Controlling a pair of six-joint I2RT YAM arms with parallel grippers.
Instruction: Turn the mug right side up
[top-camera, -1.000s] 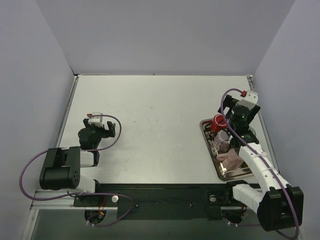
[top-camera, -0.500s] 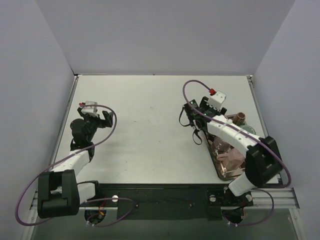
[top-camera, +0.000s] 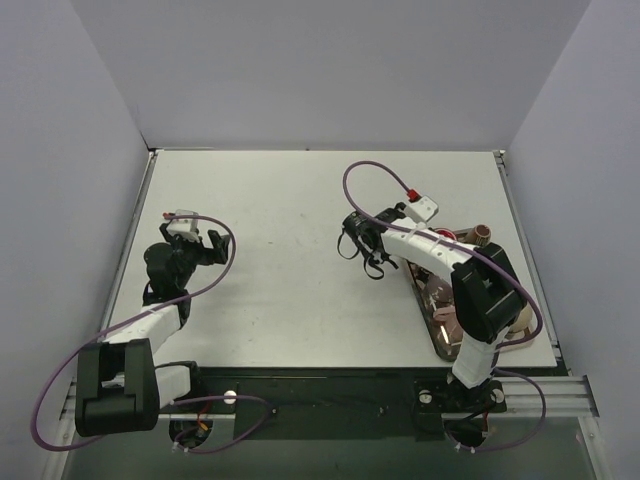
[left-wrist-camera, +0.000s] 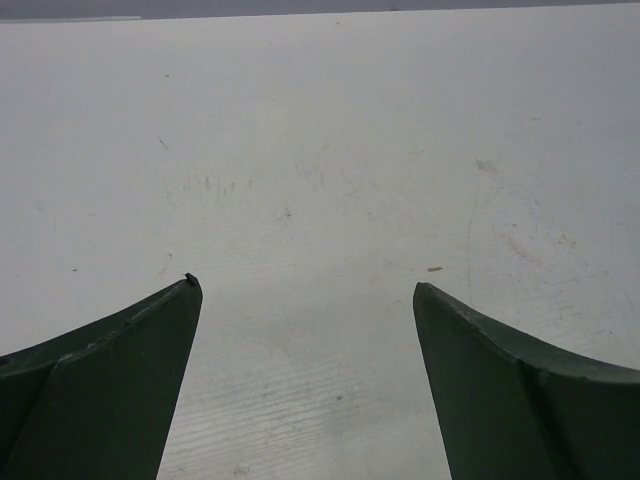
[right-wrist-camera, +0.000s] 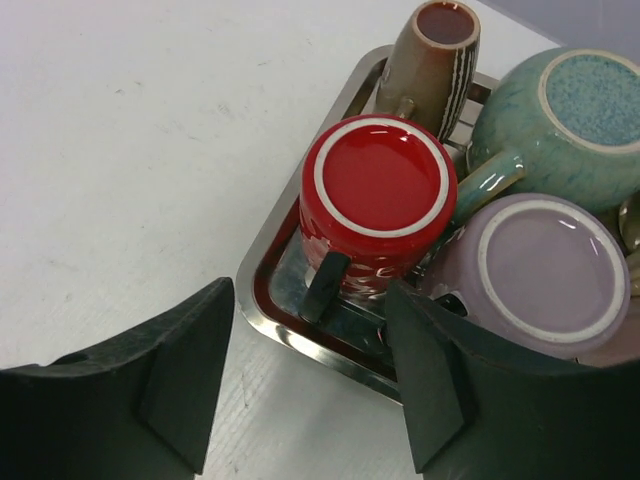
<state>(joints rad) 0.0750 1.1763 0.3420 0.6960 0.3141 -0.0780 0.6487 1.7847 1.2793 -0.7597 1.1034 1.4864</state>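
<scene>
Over the corner of the tray (right-wrist-camera: 262, 300), my right gripper (right-wrist-camera: 309, 286) hung with its fingers spread wide. The red mug (right-wrist-camera: 378, 200) sat bottom-up inside the tray right ahead of them, handle toward me, untouched. Off to the left, my left gripper (left-wrist-camera: 305, 285) gaped just as wide above the table (left-wrist-camera: 320, 120).

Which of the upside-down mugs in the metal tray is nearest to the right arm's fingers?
The red glossy mug, at the steel tray's near corner, just ahead of the fingers. The brown striped mug, teal mug and lilac mug are farther off.
</scene>
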